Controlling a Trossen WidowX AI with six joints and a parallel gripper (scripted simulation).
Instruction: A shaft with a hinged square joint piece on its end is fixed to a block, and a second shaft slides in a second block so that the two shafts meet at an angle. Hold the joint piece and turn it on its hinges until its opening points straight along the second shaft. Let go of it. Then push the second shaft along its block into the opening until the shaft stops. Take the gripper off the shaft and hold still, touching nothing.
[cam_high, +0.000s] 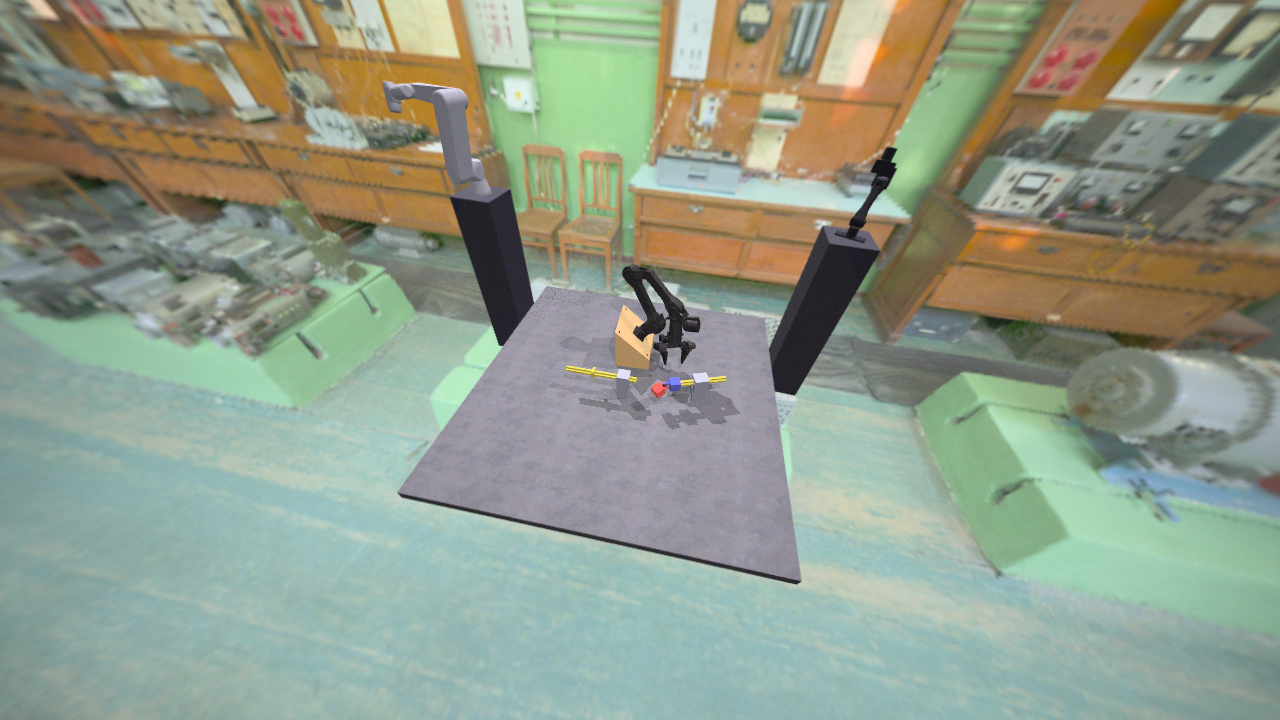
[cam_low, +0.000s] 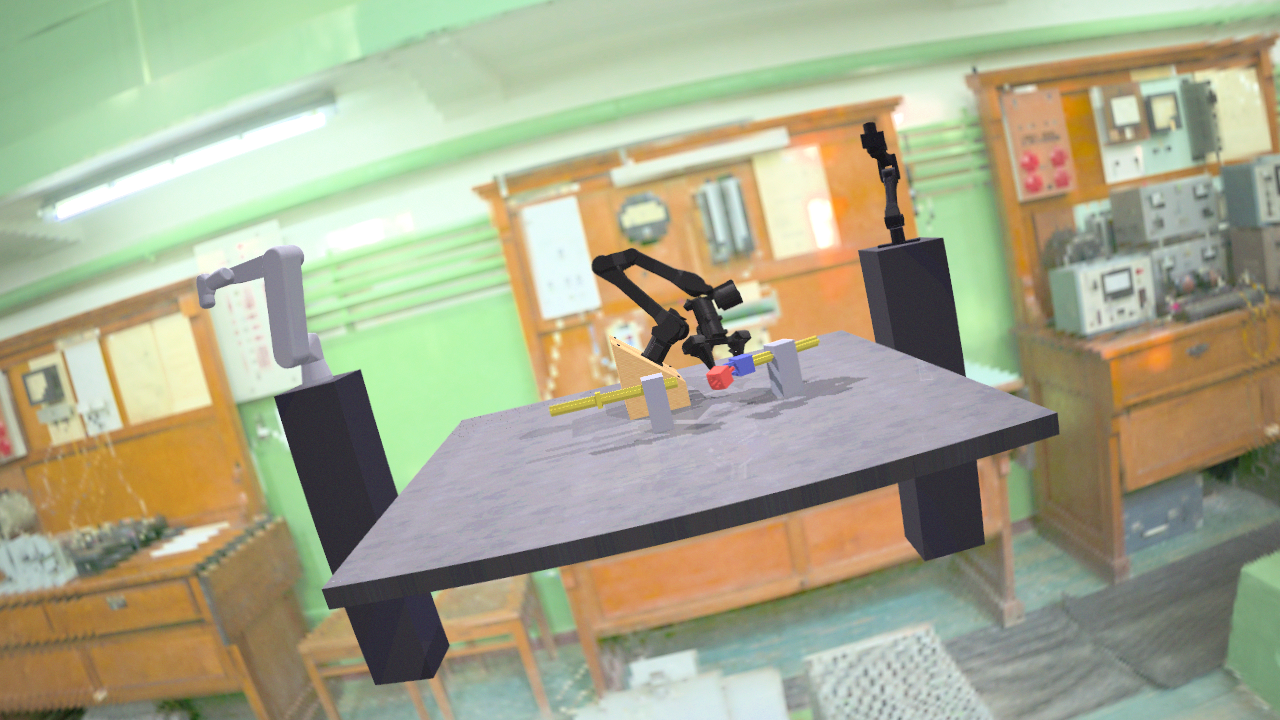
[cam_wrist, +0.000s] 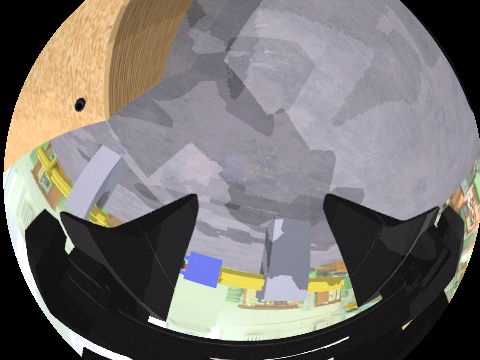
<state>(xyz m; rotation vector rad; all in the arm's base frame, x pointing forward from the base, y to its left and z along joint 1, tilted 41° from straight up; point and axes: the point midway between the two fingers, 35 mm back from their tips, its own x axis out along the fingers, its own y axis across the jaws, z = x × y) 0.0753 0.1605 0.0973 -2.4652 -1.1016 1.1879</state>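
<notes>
The red joint piece (cam_high: 658, 389) (cam_low: 719, 377) hangs by its hinge on the blue piece (cam_high: 674, 384) (cam_low: 742, 364) (cam_wrist: 203, 270), at the inner end of the fixed yellow shaft (cam_high: 718, 379) (cam_low: 808, 342) (cam_wrist: 242, 279). This shaft runs through the right grey block (cam_high: 700, 377) (cam_low: 785, 371) (cam_wrist: 287, 250). The second yellow shaft (cam_high: 577, 369) (cam_low: 572, 406) (cam_wrist: 60, 183) runs through the left grey block (cam_high: 623, 380) (cam_low: 657, 404) (cam_wrist: 95, 182); a gap separates its inner end from the red piece. The red opening's direction is unclear. My gripper (cam_high: 674, 360) (cam_low: 726, 356) (cam_wrist: 264, 201) is open and empty, above and behind the joint.
A wooden wedge (cam_high: 631, 344) (cam_low: 637, 386) (cam_wrist: 55, 100) stands under the arm's base, behind the left block. The grey table (cam_high: 608, 474) (cam_low: 581, 501) carries the setup. Two dark pillars (cam_high: 494, 259) (cam_high: 823, 304) with other arms stand beyond the table's back corners.
</notes>
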